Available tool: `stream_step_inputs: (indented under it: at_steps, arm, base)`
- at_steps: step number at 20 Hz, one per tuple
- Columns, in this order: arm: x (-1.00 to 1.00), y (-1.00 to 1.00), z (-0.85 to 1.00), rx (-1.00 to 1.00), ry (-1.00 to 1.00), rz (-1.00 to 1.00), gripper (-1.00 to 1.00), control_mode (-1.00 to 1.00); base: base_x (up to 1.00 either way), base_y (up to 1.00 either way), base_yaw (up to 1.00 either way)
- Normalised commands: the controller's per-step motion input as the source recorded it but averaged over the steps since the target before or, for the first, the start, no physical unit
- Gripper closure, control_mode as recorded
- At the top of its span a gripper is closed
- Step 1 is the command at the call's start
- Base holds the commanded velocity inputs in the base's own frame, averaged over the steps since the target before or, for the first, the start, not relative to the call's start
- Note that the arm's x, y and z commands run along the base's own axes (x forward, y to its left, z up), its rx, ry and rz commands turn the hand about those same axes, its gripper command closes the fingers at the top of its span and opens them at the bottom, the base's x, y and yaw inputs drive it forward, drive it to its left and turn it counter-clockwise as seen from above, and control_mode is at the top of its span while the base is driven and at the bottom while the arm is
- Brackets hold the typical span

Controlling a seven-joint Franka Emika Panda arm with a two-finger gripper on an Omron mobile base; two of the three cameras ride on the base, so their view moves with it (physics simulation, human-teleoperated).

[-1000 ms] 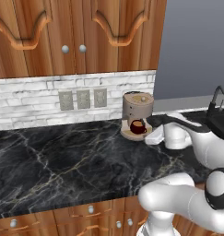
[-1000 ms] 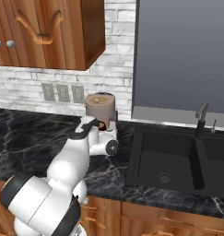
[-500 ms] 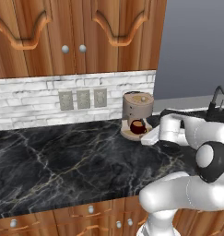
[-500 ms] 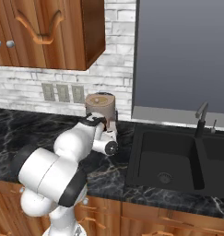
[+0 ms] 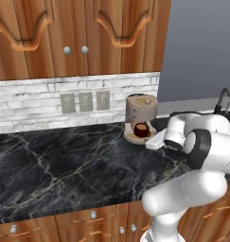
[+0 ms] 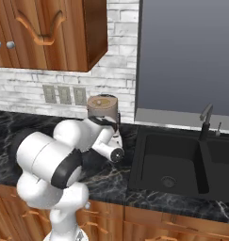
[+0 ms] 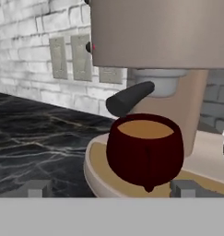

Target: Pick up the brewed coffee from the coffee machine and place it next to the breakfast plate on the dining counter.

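Observation:
The brewed coffee [image 7: 145,152], a small dark red mug of brown liquid, stands on the round tan tray of the coffee machine [image 7: 150,32], under its spout. In the hand view my gripper [image 7: 111,189] is open and empty, level with the mug and just short of it, one fingertip to each side. From the left base view the mug [image 5: 141,130] sits in the machine [image 5: 141,108], and my gripper [image 5: 152,140] points at it from the right. The coffee machine [image 6: 102,106] stands behind my arm. The breakfast plate and the dining counter are out of view.
A black marble worktop [image 5: 64,165] stretches left of the machine. Behind it are a white brick wall with wall sockets [image 5: 85,101] and wooden cabinets [image 5: 78,33] above. A dark sink [image 6: 182,160] with a faucet [image 6: 206,117] lies to the right.
My hand has stayed nearly in place by the coffee machine and now sits close to the mug. The elbow has swung round and forward. The jaws stayed open.

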Motion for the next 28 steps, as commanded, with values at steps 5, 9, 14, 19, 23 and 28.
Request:
stream_step_inputs:
  at_steps: [5, 9, 14, 19, 23, 28]
  arm:
    - [0.28, -0.17, 0.0, 0.02, 0.0, 0.0, -1.0, -1.0]
    - [0.28, -0.01, 0.0, 0.0, 0.0, 0.0, -1.0, -1.0]
    - [0.24, 0.0, 0.0, 0.0, 0.0, 0.0, -1.0, -1.0]
    - [0.29, 0.0, 0.0, 0.0, 0.0, 0.0, 1.0, -1.0]
    - [0.39, 0.07, -0.01, 0.0, 0.0, 0.02, 1.0, -1.0]
    - [0.14, 0.06, -0.08, 0.0, 0.0, 0.05, 1.0, -1.0]
  base:
    - [0.0, 0.0, 0.0]
    - [0.0, 0.0, 0.0]
    - [0.0, 0.0, 0.0]
    - [0.0, 0.0, 0.0]
    - [0.0, 0.0, 0.0]
    - [0.0, 0.0, 0.0]
